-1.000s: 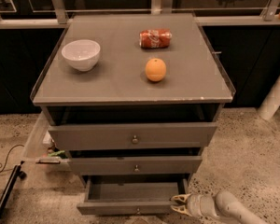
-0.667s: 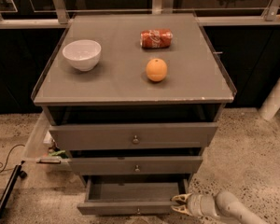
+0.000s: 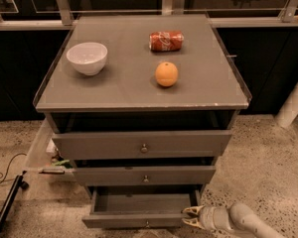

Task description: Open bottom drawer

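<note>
No text readable, white marking on the red can (image 3: 166, 40) illegible, gripper (image 3: 190, 217) beside the bottom drawer (image 3: 134, 221) — right front corner

Gripper (image 3: 186, 217) at bottom drawer's (image 3: 134, 221) right end, orange (image 3: 166, 74) before can (image 3: 166, 40)

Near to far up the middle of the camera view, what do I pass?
Bottom drawer, pulled out, with the gripper at its right front corner → middle drawer → top drawer → orange → red can.

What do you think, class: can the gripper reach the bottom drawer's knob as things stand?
Probably yes. The gripper sits at the bottom drawer's right front corner, level with its front, and nothing lies between it and the knob.
</note>
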### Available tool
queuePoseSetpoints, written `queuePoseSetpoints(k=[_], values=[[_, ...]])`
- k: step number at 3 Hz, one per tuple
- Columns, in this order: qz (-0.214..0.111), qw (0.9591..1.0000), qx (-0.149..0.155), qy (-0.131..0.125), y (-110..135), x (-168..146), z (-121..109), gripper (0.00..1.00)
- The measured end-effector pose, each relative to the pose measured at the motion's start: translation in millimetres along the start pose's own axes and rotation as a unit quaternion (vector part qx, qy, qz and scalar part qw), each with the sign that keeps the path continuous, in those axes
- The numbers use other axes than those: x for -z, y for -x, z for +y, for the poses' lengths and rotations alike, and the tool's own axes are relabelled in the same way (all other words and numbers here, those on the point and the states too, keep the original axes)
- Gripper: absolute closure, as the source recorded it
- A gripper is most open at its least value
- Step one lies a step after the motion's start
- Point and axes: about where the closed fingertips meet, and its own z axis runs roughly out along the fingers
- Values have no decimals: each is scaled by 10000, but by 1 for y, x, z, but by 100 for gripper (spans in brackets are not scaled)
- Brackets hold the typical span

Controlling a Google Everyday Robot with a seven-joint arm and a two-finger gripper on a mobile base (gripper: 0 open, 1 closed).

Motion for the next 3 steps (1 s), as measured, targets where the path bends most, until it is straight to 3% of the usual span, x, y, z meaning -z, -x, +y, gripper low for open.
queuePoseSetpoints(k=[2,3], values=[[-44,9999,-81,62,-4,-2,4,18],[-44,9999,-82,64,-3,-1,5,0]])
